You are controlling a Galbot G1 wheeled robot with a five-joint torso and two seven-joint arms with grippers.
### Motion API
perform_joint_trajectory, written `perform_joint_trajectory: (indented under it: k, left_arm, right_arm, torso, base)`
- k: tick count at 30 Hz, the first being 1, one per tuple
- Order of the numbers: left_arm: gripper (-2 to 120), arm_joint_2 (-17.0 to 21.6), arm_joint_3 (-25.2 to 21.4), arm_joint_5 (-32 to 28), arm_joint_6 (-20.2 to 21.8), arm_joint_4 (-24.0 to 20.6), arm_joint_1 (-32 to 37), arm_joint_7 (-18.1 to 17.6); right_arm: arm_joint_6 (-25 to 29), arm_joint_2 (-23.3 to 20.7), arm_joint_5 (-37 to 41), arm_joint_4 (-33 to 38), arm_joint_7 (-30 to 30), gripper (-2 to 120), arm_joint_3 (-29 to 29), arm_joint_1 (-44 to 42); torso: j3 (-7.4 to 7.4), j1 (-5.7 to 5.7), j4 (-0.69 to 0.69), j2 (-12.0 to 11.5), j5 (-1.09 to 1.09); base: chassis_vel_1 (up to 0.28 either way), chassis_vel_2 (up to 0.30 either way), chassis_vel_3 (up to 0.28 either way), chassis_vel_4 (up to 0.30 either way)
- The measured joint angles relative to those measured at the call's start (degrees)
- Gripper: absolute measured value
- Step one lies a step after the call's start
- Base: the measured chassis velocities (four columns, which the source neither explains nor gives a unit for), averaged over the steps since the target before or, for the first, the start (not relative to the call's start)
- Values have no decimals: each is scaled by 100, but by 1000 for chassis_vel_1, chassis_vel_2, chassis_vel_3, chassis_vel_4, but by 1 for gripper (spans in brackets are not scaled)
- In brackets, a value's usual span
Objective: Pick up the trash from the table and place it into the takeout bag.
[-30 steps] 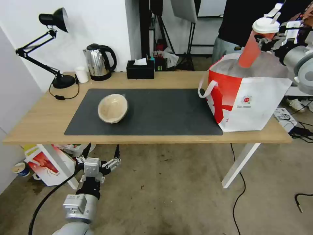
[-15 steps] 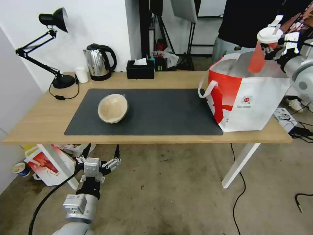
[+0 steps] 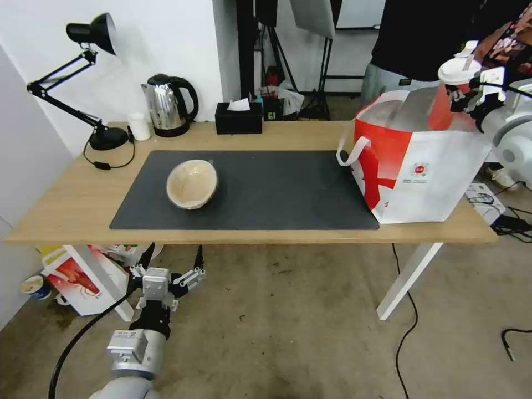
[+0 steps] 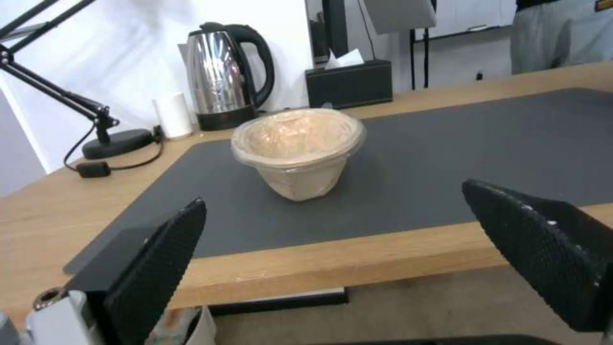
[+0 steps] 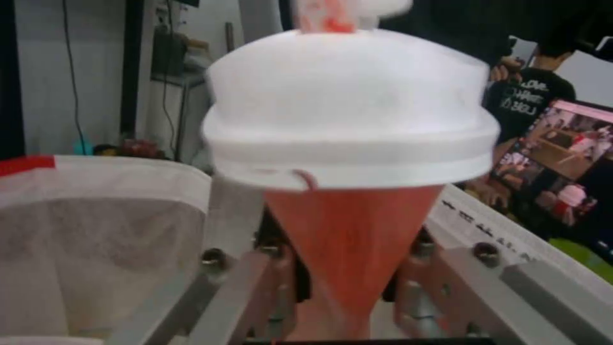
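One cup: red drink cup (image 3: 450,94) now lower, partly inside takeout bag (image 3: 426,166).
Right gripper (image 3: 464,95): jaws clamped on cup.
Left gripper (image 3: 172,260): unmoved in front of counter (image 3: 66,205), jaws apart.

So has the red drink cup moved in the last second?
Yes. Clamped in the right gripper, the red drink cup has sunk and shifted rightward, its base now behind the takeout bag rim; before, it stood tilted well above it.

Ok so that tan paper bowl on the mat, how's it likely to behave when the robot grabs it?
The tan paper bowl looks thin-walled, with a crinkled clear film over its rim, so it probably weighs little and may dent under firm jaws. It narrows to a small base and already leans on the dark mat, so a sideways nudge would likely tip or roll it. The film may be slippery.
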Motion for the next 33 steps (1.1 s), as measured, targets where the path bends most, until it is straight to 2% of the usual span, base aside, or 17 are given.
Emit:
perform_joint_trajectory:
  k: [2, 4, 5, 6, 9, 10, 12, 13, 15, 16, 19, 24, 33]
  left_arm:
    - [100, 0, 0, 0, 0, 0, 0, 0]
    - [100, 0, 0, 0, 0, 0, 0, 0]
    - [100, 0, 0, 0, 0, 0, 0, 0]
    - [100, 0, 0, 0, 0, 0, 0, 0]
    - [100, 0, 0, 0, 0, 0, 0, 0]
    - [100, 0, 0, 0, 0, 0, 0, 0]
    - [100, 0, 0, 0, 0, 0, 0, 0]
    - [100, 0, 0, 0, 0, 0, 0, 0]
    - [100, 0, 0, 0, 0, 0, 0, 0]
    - [100, 0, 0, 0, 0, 0, 0, 0]
    - [100, 0, 0, 0, 0, 0, 0, 0]
    - [100, 0, 0, 0, 0, 0, 0, 0]
    - [100, 0, 0, 0, 0, 0, 0, 0]
  right_arm:
    - [-16, -11, -20, 18, 22, 28, 9, -10]
    - [-16, -11, -20, 18, 22, 28, 9, -10]
    - [-27, -21, -34, 36, 31, 33, 15, -18]
    - [-49, -32, -57, 56, 38, 44, 31, -30]
    - [-85, -49, -108, 91, 46, 48, 58, -50]
    - [-123, -73, -180, 140, 58, 59, 83, -69]
    - [-129, -78, -189, 149, 60, 59, 86, -71]
    - [-164, -112, -234, 215, 105, 69, 97, -77]
    - [-204, -161, -255, 292, 152, 80, 98, -76]
    - [-204, -161, -255, 292, 152, 80, 98, -76]
    - [-531, -300, -282, 450, 46, 95, 148, -73]
    - [-957, -477, -343, 554, -61, 100, 131, -57]
    - [-1083, -607, -401, 623, -85, 100, 4, 19]
  torso:
    - [0, 0, 1, 0, -1]
    - [0, 0, 1, 0, -1]
    - [0, 0, 0, 0, -1]
    - [0, 0, 0, 0, -1]
    - [0, 0, 0, 0, -1]
    - [0, 0, 0, 0, -1]
    - [0, 0, 0, 0, -1]
    - [0, 0, 0, 0, -1]
    - [0, 0, 0, 0, -1]
    - [0, 0, 0, 0, -1]
    - [0, 0, 0, 0, -1]
    - [0, 0, 0, 0, 0]
    - [0, 0, 0, 0, -1]
  base:
    - [0, 0, 0, 0]
    - [0, 0, 0, 0]
    - [0, 0, 0, 0]
    - [0, 0, 0, 0]
    - [0, 0, 0, 0]
    - [0, 0, 0, 0]
    - [0, 0, 0, 0]
    - [0, 0, 0, 0]
    - [0, 0, 0, 0]
    - [0, 0, 0, 0]
    - [0, 0, 0, 0]
    - [0, 0, 0, 0]
    - [0, 0, 0, 0]
